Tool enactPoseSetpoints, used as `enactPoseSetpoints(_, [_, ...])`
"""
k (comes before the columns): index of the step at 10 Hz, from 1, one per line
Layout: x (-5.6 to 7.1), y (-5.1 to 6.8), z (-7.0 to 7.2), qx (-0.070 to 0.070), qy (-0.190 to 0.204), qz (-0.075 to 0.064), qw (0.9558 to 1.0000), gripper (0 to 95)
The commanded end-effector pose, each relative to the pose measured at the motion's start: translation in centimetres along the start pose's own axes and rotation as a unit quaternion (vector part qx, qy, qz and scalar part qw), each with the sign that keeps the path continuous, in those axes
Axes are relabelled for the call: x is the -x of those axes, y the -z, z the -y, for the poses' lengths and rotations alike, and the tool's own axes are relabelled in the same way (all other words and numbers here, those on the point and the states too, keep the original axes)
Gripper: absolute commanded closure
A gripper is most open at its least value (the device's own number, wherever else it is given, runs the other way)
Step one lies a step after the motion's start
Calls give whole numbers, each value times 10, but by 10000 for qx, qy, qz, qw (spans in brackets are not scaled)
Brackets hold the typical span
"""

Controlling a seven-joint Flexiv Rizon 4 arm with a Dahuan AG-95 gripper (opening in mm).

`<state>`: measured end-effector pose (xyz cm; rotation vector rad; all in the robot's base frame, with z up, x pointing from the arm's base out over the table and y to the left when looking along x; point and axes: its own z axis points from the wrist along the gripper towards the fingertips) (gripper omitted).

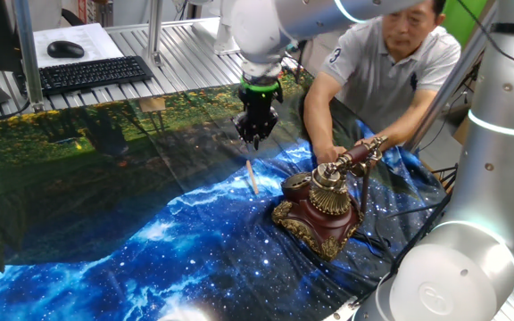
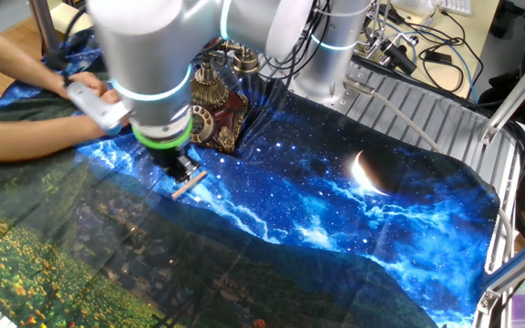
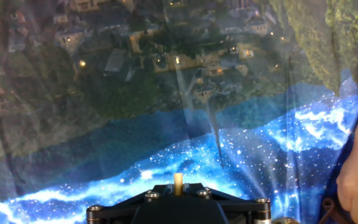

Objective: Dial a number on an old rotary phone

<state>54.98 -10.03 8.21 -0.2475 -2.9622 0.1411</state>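
From one fixed view, the hand (image 1: pixel 255 134) hangs above the cloth (image 1: pixel 105 232), over a stick (image 1: pixel 252 176); the phone (image 1: pixel 321 209) sits near on the bench. The other fixed view shows its dial (image 2: pixel 201 120). The hand view shows cloth, the stick's end (image 3: pixel 178 183) and a person's hand

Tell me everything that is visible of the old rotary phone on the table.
The old rotary phone is small and antique in style, with a dark red-brown body, ornate gold trim round the base and a round brass dial facing up and outward. Its red-and-gold handset lies across the cradle on top. It stands upright on the starry blue cloth. A person's hand reaches beside it; the gripper hangs apart.
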Motion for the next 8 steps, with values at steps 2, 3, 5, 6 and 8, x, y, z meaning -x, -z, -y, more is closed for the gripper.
enactPoseSetpoints(2, [-3, 1, 3, 22, -244, 60, 9997, 950])
enactPoseSetpoints(3, [-3, 2, 7, 9, -216, 14, 9998, 950])
enactPoseSetpoints(5, [-1, 9, 28, 56, -48, -102, 9999, 950])
enactPoseSetpoints(6, [0, 10, 34, 47, -68, -87, 9999, 950])
enactPoseSetpoints(8, [0, 12, 38, -7, -121, -77, 9999, 950])
